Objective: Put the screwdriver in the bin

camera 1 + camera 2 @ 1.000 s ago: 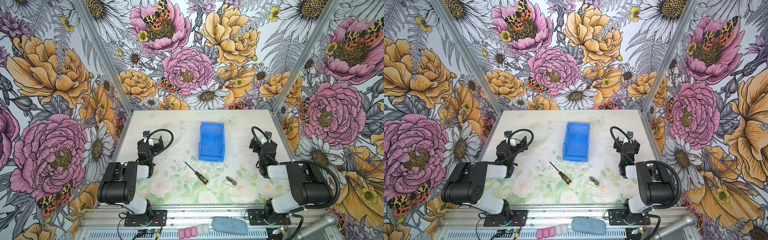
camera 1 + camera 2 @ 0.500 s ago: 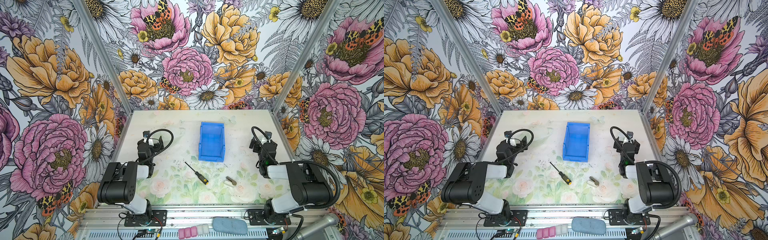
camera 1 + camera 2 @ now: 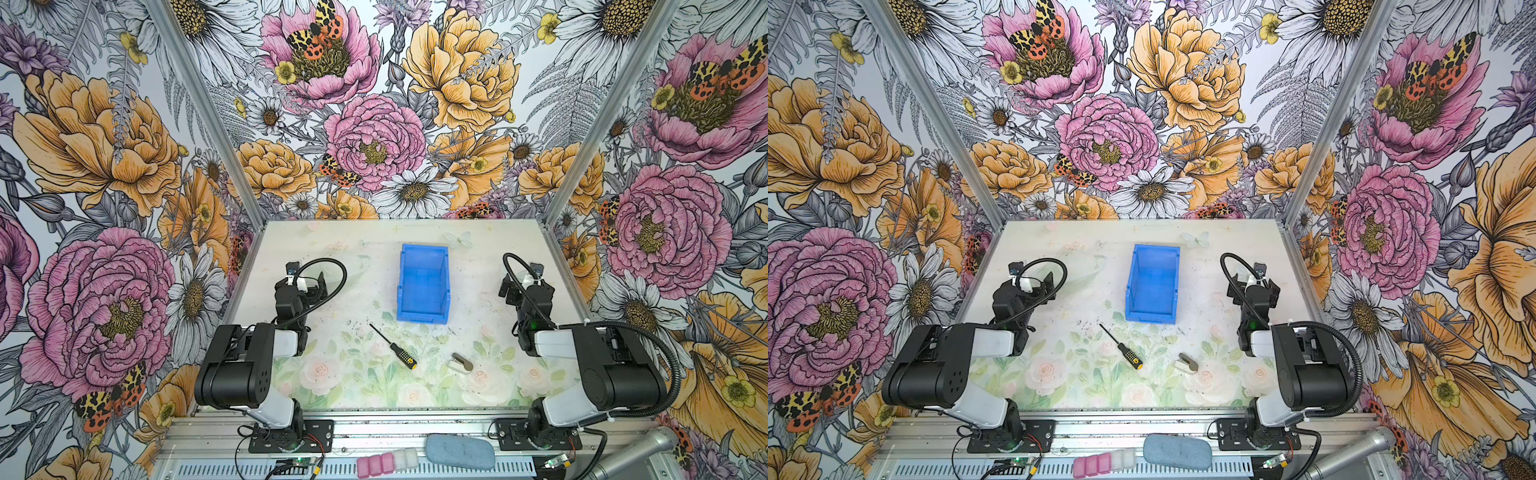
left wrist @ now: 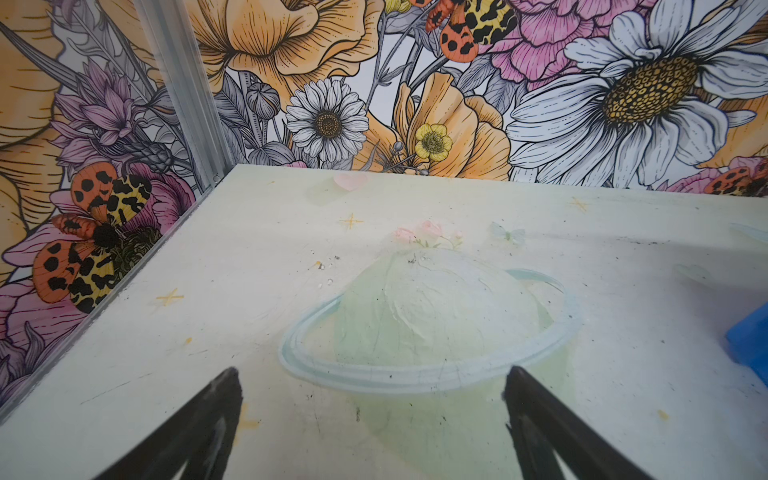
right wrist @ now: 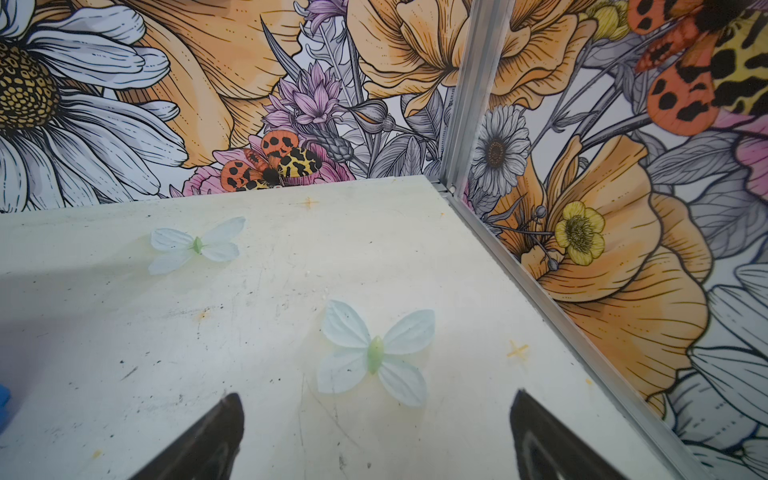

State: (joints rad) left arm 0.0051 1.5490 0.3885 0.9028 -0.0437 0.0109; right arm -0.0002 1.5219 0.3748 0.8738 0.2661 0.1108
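The biggest thing before us is the pale desk [image 3: 332, 257] with a faded print of roses and leaves, closed on three sides by flowered walls. At its two sides we see the black and white arms. The left tool [image 4: 372, 415] is spread wide, with nothing between its black fingers and only bare desk under it. The right tool [image 5: 376, 415] is spread wide in the same way and holds nothing. It is near the right wall, well apart from every loose thing.

In the middle stands the rectangular bright blue plastic bin [image 3: 423, 291], with tall walls and a lower lip turned toward the arms. In both top views it is empty.

Near its front left corner, not touching it, lies the slim screwdriver [image 3: 392, 345] with a thin black metal shaft and a black handle dotted with yellow. It lies flat and diagonal on the desk, the tip toward the far left, the yellow-orange cap toward the front edge.

We judge that it is light and stiff, and that it can roll because it is round. The shaft is thin and probably slippery, so the better place to take hold is the thicker handle, with the fingers across it.

To the right of the handle, apart from it, lies a small grey-tan clip-like piece [image 3: 460, 362]. A wide tool coming from that side could push it. Nothing stands between screwdriver and bin; only the front lip must be cleared.
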